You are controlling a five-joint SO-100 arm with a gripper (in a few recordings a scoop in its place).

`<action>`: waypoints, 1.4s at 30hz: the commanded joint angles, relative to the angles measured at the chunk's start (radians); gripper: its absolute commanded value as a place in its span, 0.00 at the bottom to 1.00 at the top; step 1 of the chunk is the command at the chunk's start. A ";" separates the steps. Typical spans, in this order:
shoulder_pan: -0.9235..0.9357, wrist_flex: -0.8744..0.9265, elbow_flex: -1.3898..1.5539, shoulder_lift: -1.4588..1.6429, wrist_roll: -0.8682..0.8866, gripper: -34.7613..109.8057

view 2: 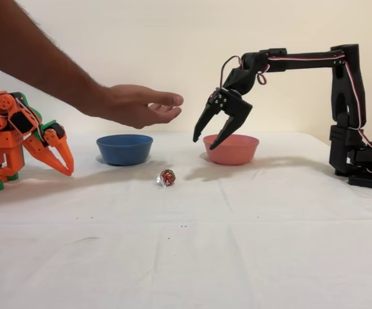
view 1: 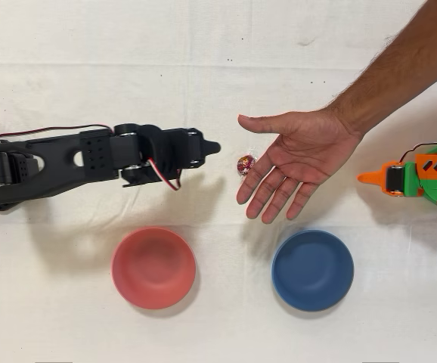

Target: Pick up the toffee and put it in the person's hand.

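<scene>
Gripper (view 2: 209,140): we see the black arm's two fingers spread apart and holding nothing. In the fixed view they hang in the air, tips pointing down, in front of the pink bowl. In the overhead view the gripper (view 1: 212,147) points right, toward the toffee, with a gap of bare cloth between them.

Toffee (view 1: 246,164): we count one. It lies on the white cloth between the gripper tip and the person's fingertips, just beside the fingertips; whether it touches them we cannot tell. In the fixed view the toffee (view 2: 166,177) rests on the table below the raised hand, nearer the camera than both bowls.

Person's hand (view 1: 294,159): we count one. It is open with the fingers spread. In the fixed view the hand (view 2: 138,105) is held above the table, over the blue bowl.

Bowls: we count two. In the overhead view the pink bowl (view 1: 153,267) sits left and the blue bowl (view 1: 312,269) right, well apart.

Orange arm (view 1: 419,178): one, idle, at the right edge in the overhead view.

Table cloth (view 1: 218,325): white, wrinkled.
</scene>
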 commanded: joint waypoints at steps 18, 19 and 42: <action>0.054 -0.012 -0.491 -0.342 0.126 0.36; 0.058 -0.025 -0.499 -0.353 0.132 0.36; 0.078 -0.123 -0.489 -0.472 0.170 0.38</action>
